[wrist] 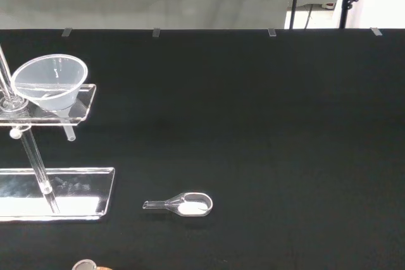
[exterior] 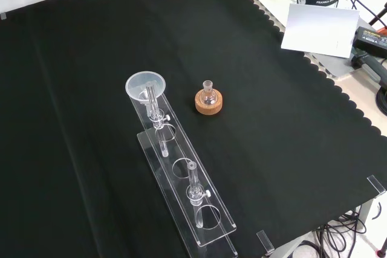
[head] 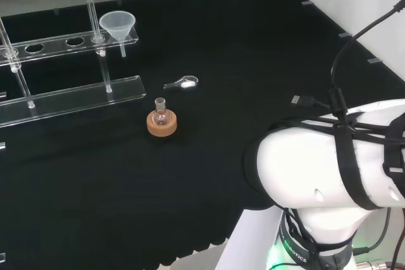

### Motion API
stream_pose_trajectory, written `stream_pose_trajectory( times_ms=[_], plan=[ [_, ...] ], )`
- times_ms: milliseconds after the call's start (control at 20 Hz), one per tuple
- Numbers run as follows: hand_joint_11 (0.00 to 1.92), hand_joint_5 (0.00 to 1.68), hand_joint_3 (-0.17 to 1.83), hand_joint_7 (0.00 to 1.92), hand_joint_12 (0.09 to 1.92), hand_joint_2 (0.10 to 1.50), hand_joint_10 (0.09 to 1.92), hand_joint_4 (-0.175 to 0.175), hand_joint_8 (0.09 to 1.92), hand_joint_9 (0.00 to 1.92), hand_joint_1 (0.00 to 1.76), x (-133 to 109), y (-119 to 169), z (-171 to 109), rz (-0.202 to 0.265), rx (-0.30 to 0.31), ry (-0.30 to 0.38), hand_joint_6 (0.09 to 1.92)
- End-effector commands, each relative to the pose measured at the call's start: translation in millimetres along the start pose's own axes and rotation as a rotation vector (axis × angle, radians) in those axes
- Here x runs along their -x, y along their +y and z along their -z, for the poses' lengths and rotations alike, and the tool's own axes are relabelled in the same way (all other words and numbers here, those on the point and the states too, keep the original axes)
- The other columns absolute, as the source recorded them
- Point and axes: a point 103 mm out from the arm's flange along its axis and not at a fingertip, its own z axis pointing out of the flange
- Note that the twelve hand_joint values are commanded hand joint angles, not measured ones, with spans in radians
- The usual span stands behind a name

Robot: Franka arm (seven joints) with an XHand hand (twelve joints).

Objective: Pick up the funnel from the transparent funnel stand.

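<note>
Scoop (head: 181,83) with white powder, unseen from front.

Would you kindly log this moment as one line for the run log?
funnel: seated in end hole of funnel stand | small flask: upright on cork ring | scoop: lying on cloth

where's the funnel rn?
Head view, upper left: the funnel sits in the end hole of the clear stand, behind the flask on its cork ring.

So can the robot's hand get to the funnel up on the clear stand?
Probably yes. The funnel sits in the end hole of the clear stand, open above and on its outer side. The small flask and scoop lie lower on the cloth, apart from it.
</note>
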Motion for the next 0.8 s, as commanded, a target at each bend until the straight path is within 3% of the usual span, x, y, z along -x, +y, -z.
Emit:
stream_pose_trajectory(
  times_ms=[50,200,800],
  plan=[
    [0.13,0.14,0.32,0.02,1.36,1.12,0.68,0.015,0.36,0.12,0.09,-1,0,0,-0.004,0.011,-0.017,0.09],
    [0.07,0.16,0.35,0.02,1.36,1.17,0.66,0.022,0.37,0.12,0.01,-2,2,-1,-0.004,0.007,-0.016,0.09],
    [0.08,0.17,0.37,0.00,1.35,1.17,0.63,0.024,0.41,0.13,0.00,0,12,-9,-0.029,-0.013,-0.011,0.09]
  ],
)
